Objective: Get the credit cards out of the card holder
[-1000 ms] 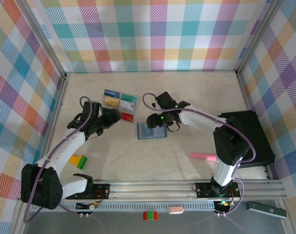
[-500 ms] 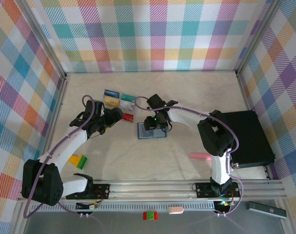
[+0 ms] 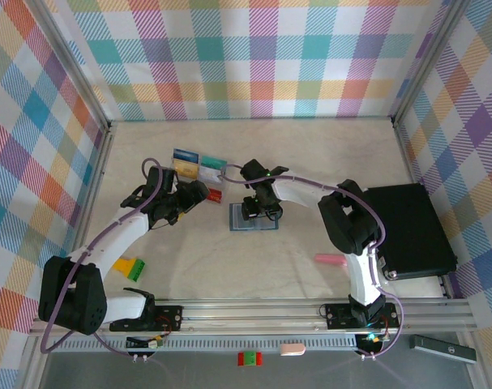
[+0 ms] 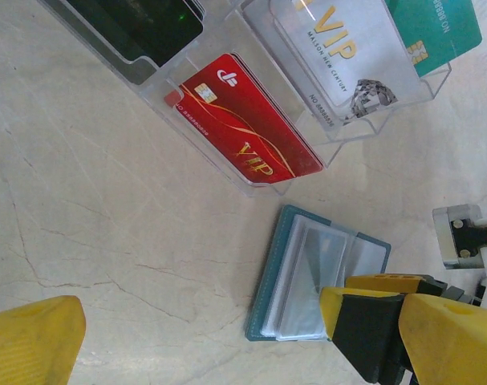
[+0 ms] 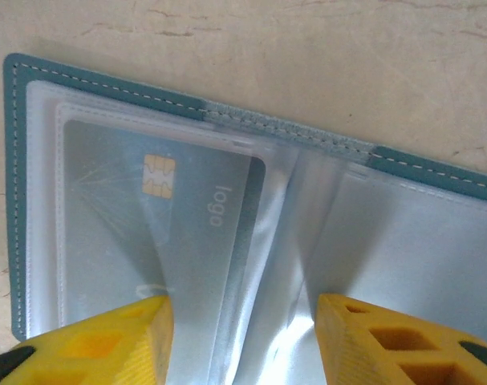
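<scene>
Two arms are meeting mid-table in the top view: the right gripper is hanging over the open card holder, while the left gripper, jaws wide, is hovering beside the removed credit cards.

At the left wrist, a red card is lying in a clear tray.

At the right wrist, the jaws are standing apart, straddling the sleeve over a grey card. Pinching plastic alone risks dragging the unpinned holder along.

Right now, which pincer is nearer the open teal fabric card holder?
Right. The right pincer sits over the open teal fabric card holder, fingers on its clear sleeves; the left pincer hangs apart to its left.
</scene>
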